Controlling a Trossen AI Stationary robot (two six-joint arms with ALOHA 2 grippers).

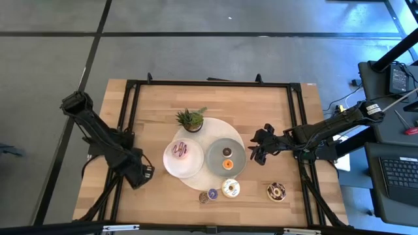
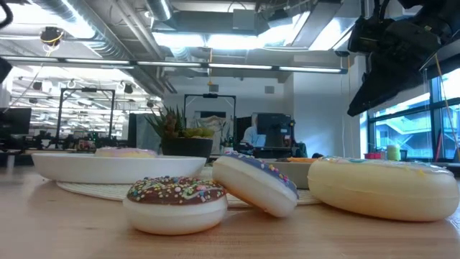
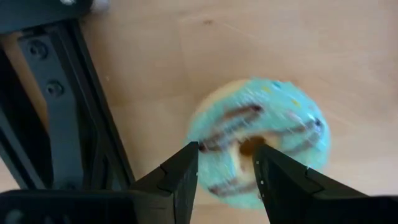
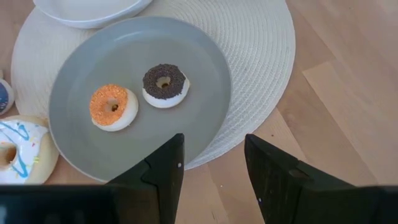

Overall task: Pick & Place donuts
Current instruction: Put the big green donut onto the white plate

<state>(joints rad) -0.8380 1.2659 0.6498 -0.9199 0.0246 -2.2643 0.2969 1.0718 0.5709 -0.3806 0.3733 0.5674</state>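
Observation:
My left gripper [image 1: 145, 173] [image 3: 225, 163] is open above a green-iced donut [image 3: 283, 118] with brown stripes, which lies flat on the bare wood by the table's left frame. One finger stands at its rim and the other near its hole. In the high view the gripper hides this donut. My right gripper [image 1: 257, 149] [image 4: 211, 163] is open over the right edge of the grey plate [image 4: 74, 99], which holds an orange donut [image 4: 114, 106] and a chocolate donut [image 4: 165, 84]. A pink donut [image 1: 180, 149] lies on the white plate [image 1: 171, 164]. My left gripper comes at the green donut from above, pointing down. One fingertip [image 3: 189, 158] is at the outer rim and the other [image 3: 266, 160] is beside the hole. I cannot tell whether either finger touches it.
Near the table's near edge lie a blue-purple donut [image 1: 212, 193] [image 2: 255, 183], tilted against a brown sprinkled one, a white donut [image 1: 230, 188] and a brown one [image 1: 276, 191]. A potted plant [image 1: 190, 119] stands on the round woven mat's far side. A black frame [image 3: 56, 118] borders the table.

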